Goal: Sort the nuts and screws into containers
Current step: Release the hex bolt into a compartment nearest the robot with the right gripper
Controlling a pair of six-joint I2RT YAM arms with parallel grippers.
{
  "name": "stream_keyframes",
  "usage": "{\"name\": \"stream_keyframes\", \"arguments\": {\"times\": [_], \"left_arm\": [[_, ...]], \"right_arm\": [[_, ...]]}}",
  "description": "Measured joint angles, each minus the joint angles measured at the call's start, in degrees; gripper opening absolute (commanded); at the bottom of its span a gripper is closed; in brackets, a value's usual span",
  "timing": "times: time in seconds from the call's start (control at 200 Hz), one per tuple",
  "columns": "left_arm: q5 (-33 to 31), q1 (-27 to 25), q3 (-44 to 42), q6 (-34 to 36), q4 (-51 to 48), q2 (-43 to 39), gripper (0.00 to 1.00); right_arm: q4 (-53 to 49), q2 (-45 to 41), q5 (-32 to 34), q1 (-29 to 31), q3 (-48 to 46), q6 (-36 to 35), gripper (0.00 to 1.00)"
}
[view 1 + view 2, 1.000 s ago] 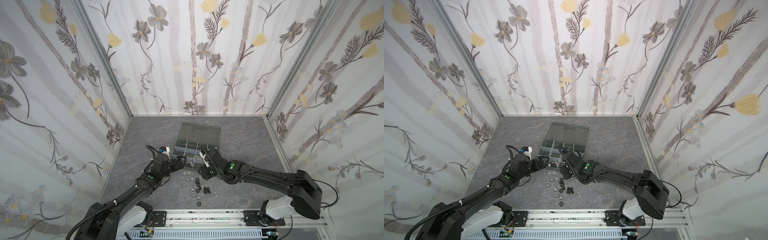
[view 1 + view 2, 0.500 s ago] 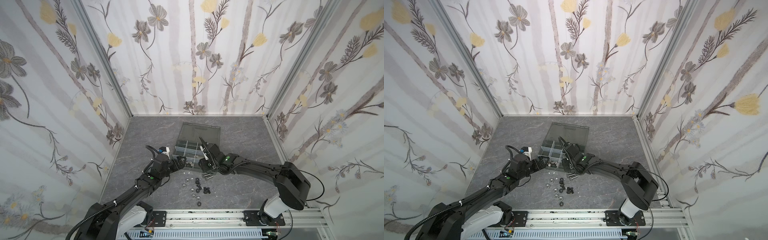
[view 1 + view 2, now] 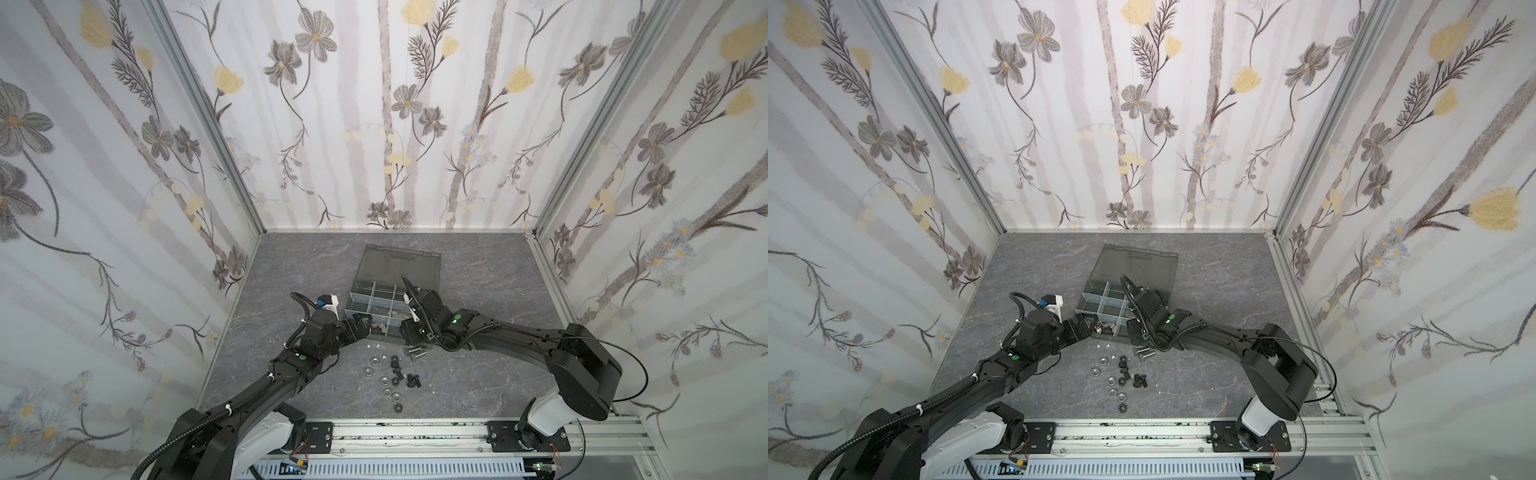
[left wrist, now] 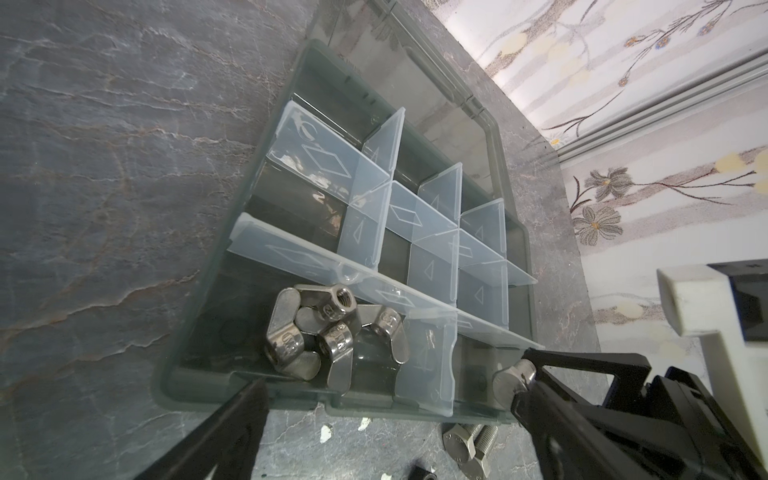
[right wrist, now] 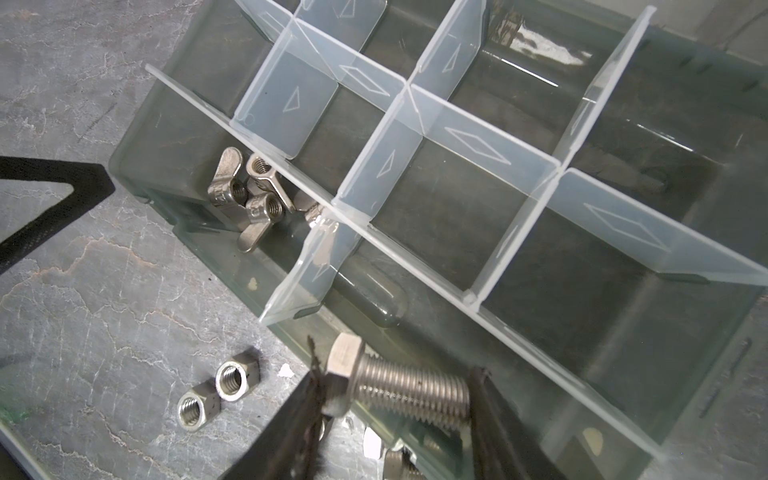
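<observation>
So the silver hex-head threaded bolt [image 5: 407,390] is being pinched end to end by the right gripper [image 5: 395,376], head against one finger and thread tip against the other. It is being held just above the near wall of the dark grey plastic organiser box [image 5: 174,124].

Sketchy hold, honestly. If it is being let go right here, a head-first clip on the rim is being risked, with the bolt bouncing out onto the grey marbled tabletop [image 5: 104,291] beside the two loose silver hex nuts [image 5: 218,392].

The cell next door is being used for the silver wing nuts [image 5: 249,199], and only a thin clear divider [image 5: 307,270] is being relied on to stop a rolling bolt. The left gripper [image 3: 363,326] is being held wide apart and empty by that corner, so a nudged box is being risked too.
</observation>
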Motion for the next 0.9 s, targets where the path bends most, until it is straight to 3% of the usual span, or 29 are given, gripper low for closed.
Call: {"name": "stream_keyframes", "arguments": {"times": [0.175, 0.899], "left_arm": [[0.0, 0.0, -0.04, -0.26, 0.0, -0.17, 1.0], [0.0, 0.0, -0.09, -0.63, 0.0, -0.15, 1.0]], "right_arm": [[0.17, -0.55, -0.02, 0.0, 0.0, 0.0, 0.69], [0.13, -3.56, 0.0, -0.48, -0.5, -0.02, 0.69]]}}
